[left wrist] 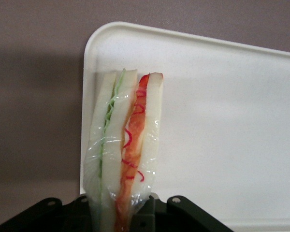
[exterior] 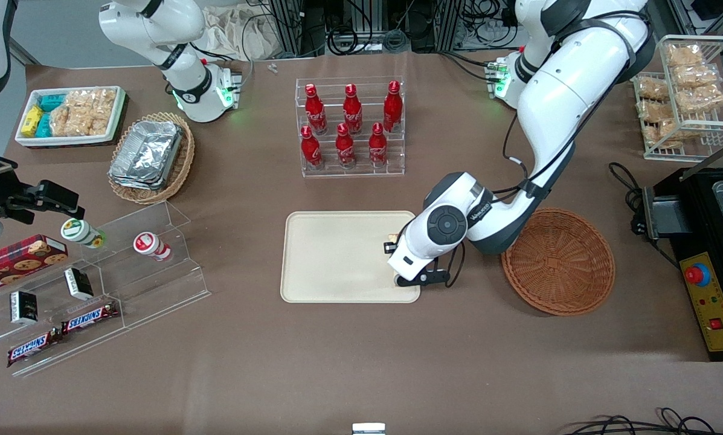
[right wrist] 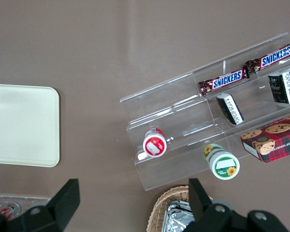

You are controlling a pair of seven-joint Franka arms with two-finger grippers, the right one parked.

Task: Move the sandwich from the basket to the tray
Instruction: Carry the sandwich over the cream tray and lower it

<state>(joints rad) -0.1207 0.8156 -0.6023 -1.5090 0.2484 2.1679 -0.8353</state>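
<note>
The sandwich (left wrist: pixel 125 154), a plastic-wrapped wedge of white bread with green and red-orange filling, is held by my gripper (left wrist: pixel 123 212), which is shut on its base. In the wrist view it stands out from the jaws over a rounded corner of the cream tray (left wrist: pixel 222 121). In the front view the gripper (exterior: pixel 406 275) hangs over the tray (exterior: pixel 337 260) at the edge nearest the reddish-brown wicker basket (exterior: pixel 557 261), and the wrist hides most of the sandwich. The basket holds nothing. Whether the sandwich touches the tray I cannot tell.
A clear rack of red bottles (exterior: pixel 352 130) stands farther from the front camera than the tray. Toward the parked arm's end are a clear stepped shelf with snacks (exterior: pixel 95 272) and a tan basket of foil containers (exterior: pixel 153 157). A black machine (exterior: pixel 711 241) sits beside the basket.
</note>
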